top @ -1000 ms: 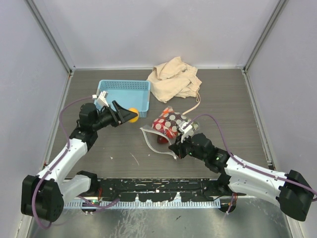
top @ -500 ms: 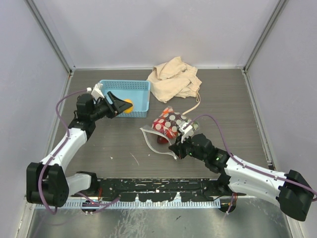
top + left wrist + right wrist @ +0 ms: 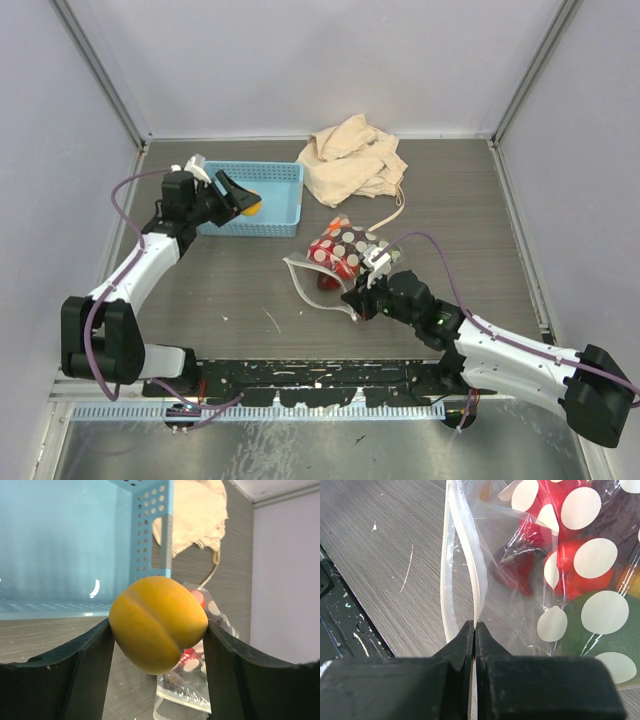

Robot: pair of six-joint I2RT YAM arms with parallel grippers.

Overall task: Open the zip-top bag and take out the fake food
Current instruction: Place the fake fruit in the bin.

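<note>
An orange fruit (image 3: 156, 622) is clamped between the jaws of the left gripper (image 3: 157, 635), the basket (image 3: 60, 545) just beyond. The zip strip (image 3: 465, 565) of the bag (image 3: 340, 250) is pinched in the closed jaws of the right gripper (image 3: 474, 632), with food (image 3: 570, 580) inside, ahead.

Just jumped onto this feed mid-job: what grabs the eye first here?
First, the yellow-orange fake fruit clamped in the left jaws, held at the light blue basket on the far left of the table. Then the polka-dot zip-top bag at the table's middle, with red and green fake food showing through it. The right jaws are shut on one side of its white zip strip.
</note>
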